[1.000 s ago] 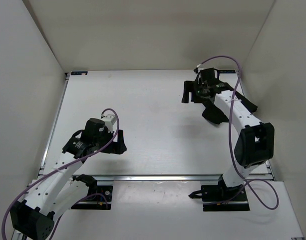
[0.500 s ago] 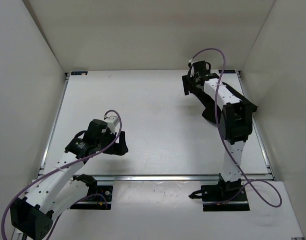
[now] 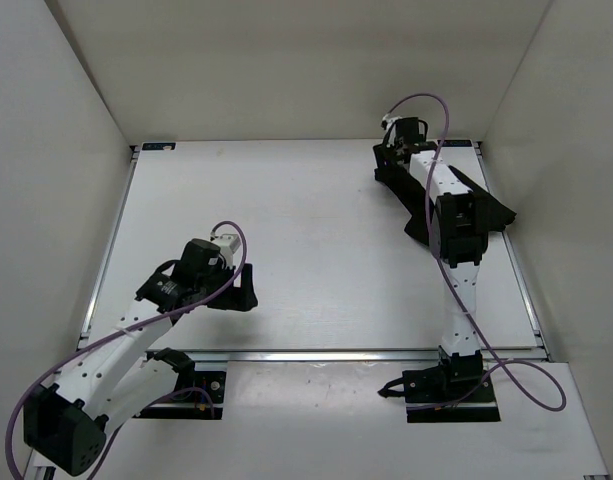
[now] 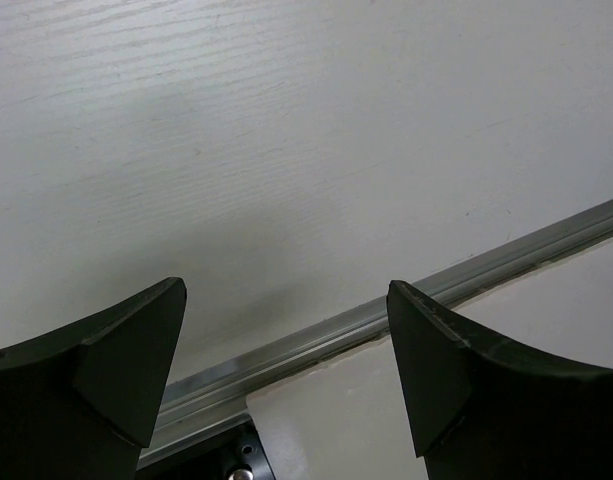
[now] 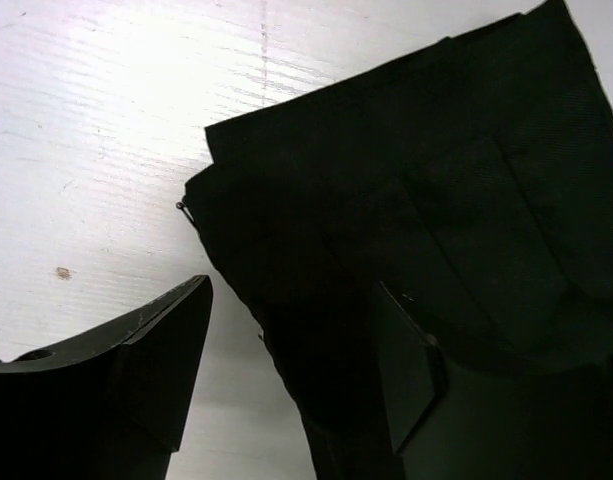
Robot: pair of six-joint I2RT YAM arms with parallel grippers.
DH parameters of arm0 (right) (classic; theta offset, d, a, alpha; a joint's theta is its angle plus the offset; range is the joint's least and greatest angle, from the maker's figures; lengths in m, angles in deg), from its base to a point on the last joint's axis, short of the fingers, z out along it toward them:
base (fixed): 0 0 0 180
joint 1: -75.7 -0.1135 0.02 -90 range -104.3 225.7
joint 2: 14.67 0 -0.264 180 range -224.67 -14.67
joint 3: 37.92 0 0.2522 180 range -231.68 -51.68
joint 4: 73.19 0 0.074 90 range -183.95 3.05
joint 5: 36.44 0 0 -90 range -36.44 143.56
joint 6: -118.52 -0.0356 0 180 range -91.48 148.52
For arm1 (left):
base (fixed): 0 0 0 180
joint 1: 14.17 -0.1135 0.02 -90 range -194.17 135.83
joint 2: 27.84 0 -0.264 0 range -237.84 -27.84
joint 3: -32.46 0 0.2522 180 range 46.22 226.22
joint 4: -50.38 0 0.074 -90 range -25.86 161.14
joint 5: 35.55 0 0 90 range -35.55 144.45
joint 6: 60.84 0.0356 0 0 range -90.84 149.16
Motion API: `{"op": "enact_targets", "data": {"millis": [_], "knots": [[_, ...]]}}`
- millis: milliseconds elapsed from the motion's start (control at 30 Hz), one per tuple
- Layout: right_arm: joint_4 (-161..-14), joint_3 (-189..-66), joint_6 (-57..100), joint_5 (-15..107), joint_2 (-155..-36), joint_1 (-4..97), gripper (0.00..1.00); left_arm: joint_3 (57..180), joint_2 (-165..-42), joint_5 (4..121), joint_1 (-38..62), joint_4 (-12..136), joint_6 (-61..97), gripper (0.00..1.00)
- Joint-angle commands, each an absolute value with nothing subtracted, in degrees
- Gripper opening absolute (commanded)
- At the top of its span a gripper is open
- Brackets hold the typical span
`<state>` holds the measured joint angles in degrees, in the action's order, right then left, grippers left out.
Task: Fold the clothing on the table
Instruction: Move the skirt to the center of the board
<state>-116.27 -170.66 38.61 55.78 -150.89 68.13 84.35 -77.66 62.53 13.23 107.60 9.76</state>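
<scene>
The clothing (image 5: pixel 406 180), a black skirt, lies at the far right of the bench (image 3: pixel 316 220), close to the back corner. In the overhead view the right arm covers most of it. The right wrist view shows one panel of cloth lying over another near a squared corner, so a first fold may already be in. With so much hidden, that could also just be the pleats settling. No tidy finished bundle shows, and I judge most of the folding is yet to do. The right claw (image 5: pixel 294 300) hangs released just over that corner edge, one finger above bare bench and the other above cloth, pinching nothing. The left claw (image 4: pixel 286 290) is well apart from the skirt, released and empty, above bare bench by the near metal rail (image 4: pixel 316 335).
</scene>
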Motion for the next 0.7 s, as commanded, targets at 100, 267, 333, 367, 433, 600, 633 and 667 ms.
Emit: {"op": "enact_targets", "data": {"millis": [100, 267, 333, 367, 433, 600, 633, 667], "knots": [[-116.5, -172.9, 39.4, 50.2, -152.6, 68.1, 0.61, 83.8, -77.7, 61.4, 13.2, 107.6, 9.3, 0.94], [-117.5, -173.8, 39.3, 49.2, -154.1, 68.2, 0.61, 84.3, -78.5, 62.1, 14.0, 107.9, 9.2, 0.97], [-117.8, -173.1, 38.2, 49.5, -154.1, 68.0, 0.52, 83.8, -78.3, 62.6, 13.7, 107.6, 9.2, 0.98], [-117.6, -173.2, 37.6, 49.5, -154.4, 68.1, 0.43, 84.3, -77.9, 62.3, 13.8, 108.0, 8.9, 0.98], [-119.9, -175.0, 35.8, 50.3, -155.3, 68.9, 0.08, 84.1, -77.1, 62.4, 14.0, 107.7, 9.1, 0.99], [-124.4, -177.5, 32.8, 47.8, -153.6, 66.8, 0.0, 83.9, -74.8, 60.7, 13.7, 107.2, 8.2, 0.96], [-125.0, -177.5, 31.8, 46.7, -152.1, 66.1, 0.0, 83.8, -74.8, 60.8, 13.6, 106.7, 8.4, 0.95], [-126.5, -177.5, 31.3, 44.7, -150.0, 64.7, 0.0, 83.9, -74.6, 60.7, 13.1, 106.9, 8.5, 0.95]]}}
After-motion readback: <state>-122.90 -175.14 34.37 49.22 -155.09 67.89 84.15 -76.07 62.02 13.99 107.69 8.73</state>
